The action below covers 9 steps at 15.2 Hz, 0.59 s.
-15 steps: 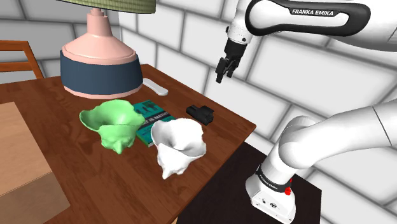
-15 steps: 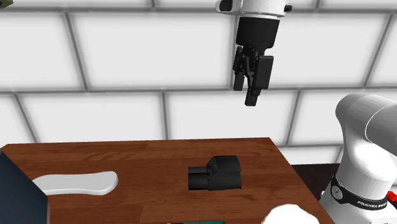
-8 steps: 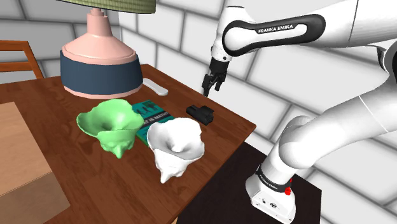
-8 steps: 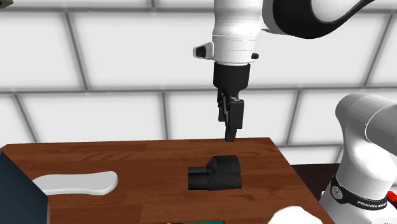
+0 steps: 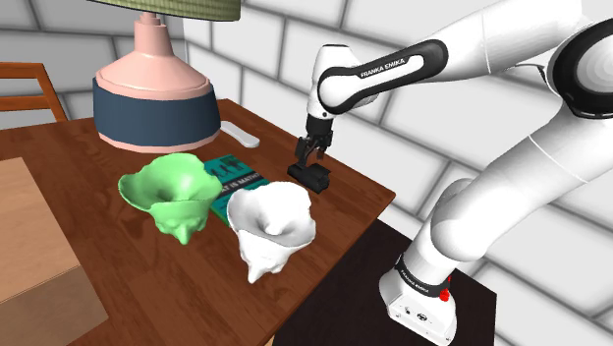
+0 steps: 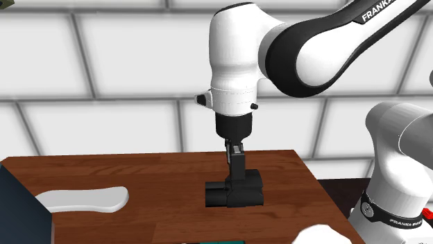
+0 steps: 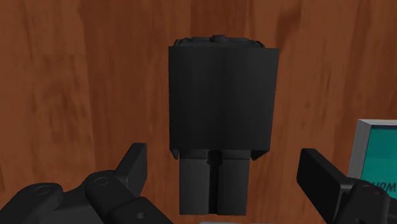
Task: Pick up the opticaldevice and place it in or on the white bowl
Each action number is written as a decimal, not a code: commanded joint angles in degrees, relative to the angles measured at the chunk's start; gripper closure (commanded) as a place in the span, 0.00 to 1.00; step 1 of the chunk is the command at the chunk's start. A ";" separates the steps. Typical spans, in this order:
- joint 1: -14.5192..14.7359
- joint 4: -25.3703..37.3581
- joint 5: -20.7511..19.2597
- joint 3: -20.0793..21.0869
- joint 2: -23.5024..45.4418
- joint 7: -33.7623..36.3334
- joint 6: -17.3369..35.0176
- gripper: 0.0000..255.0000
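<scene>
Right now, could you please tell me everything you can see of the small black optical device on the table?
The small black boxy optical device is matte and plain: a wide square block with a narrower two-barrelled section at one end. It lies flat on the brown wooden table. The black end effector hangs just over it, open fingers standing either side without touching it.

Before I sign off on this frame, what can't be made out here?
- Second exterior view: the white bowl is cut off by the bottom edge, so its inside is hidden.
- Shoulder view: the gripper is too small to tell its height above the black optical device.
- Wrist view: the teal book is cut by the frame edge; its title is unreadable.
</scene>
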 commanded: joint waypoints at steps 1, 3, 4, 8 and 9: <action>-0.04 -0.91 0.03 -0.10 0.89 -0.10 1.78 0.00; -0.04 -1.81 0.04 -0.12 1.72 -0.11 3.51 0.00; -0.04 -2.24 0.05 -0.14 2.16 -0.12 4.38 0.00; -0.03 -2.90 0.06 -0.16 2.88 -0.14 5.76 0.00; -0.03 -2.90 0.06 -0.16 2.88 -0.14 5.76 0.00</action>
